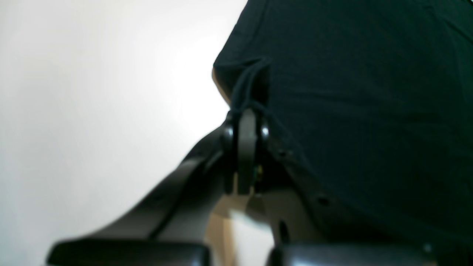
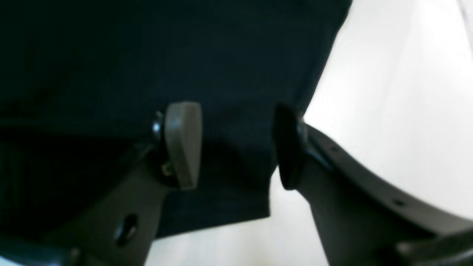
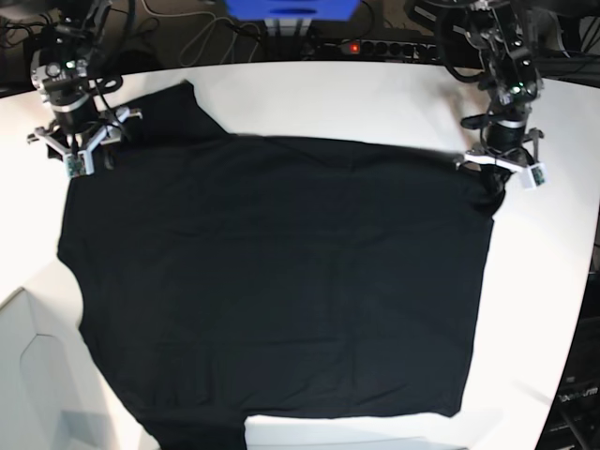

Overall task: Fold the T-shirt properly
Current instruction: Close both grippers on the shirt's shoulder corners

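Observation:
The black T-shirt lies spread flat over most of the white table. At the shirt's far right corner my left gripper is shut on the cloth. The left wrist view shows this left gripper pinching a bunched fold of the T-shirt between closed fingers. Over the shirt's far left corner stands my right gripper. Seen from the right wrist, the right gripper is open, with its fingers apart above an edge of the T-shirt and nothing between them.
A power strip with a red light, cables and a blue box sit behind the table's far edge. The table's right edge runs close to the left arm. A white panel stands at the lower left.

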You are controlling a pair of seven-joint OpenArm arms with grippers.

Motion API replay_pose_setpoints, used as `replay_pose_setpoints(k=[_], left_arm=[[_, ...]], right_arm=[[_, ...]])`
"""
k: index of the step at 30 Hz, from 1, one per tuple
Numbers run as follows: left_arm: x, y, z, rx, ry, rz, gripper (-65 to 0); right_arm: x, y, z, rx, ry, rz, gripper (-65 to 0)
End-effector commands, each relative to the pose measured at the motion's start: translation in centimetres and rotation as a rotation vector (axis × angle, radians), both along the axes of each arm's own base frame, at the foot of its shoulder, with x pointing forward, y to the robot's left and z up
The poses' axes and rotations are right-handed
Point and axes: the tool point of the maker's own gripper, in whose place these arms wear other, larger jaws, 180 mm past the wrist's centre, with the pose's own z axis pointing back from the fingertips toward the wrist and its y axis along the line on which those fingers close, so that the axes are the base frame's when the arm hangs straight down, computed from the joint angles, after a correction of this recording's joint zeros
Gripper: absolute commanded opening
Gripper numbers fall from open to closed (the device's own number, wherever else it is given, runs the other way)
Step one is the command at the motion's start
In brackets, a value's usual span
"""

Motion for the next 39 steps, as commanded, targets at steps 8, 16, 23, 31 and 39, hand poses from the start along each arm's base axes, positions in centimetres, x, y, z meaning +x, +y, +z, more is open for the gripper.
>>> replay_pose_setpoints(k=[8,16,23,31,39], left_arm=[[0.6,0.3,1.2,0.017,-0.044,-0.003,-64.9],[0.3,0.0,0.9,0.005,-0.04,0.007,-64.9],[0.2,-0.3,0.7,-0.005,-0.039,0.012,-64.9],[0.0,-0.4,0.8,-0.001,-0.038,0.009,-64.9],[-0.2,-0.3,0.6,-0.002,-0.032,0.011,-64.9]], right_arm=[[0.7,-1.1,-1.5,0.017,0.018,0.007,-31.0],[0.0,-0.8,-2.7,0.024,0.072,0.082,-36.0],[-0.3,0.2,-3.0,0.034,0.096,0.149,-65.0],[0.0,-1.7,-1.1,-0.007,0.051,0.104,-65.0],[-0.2,-3.1,-1.0,-0.04,0.089,0.067,-49.4]])
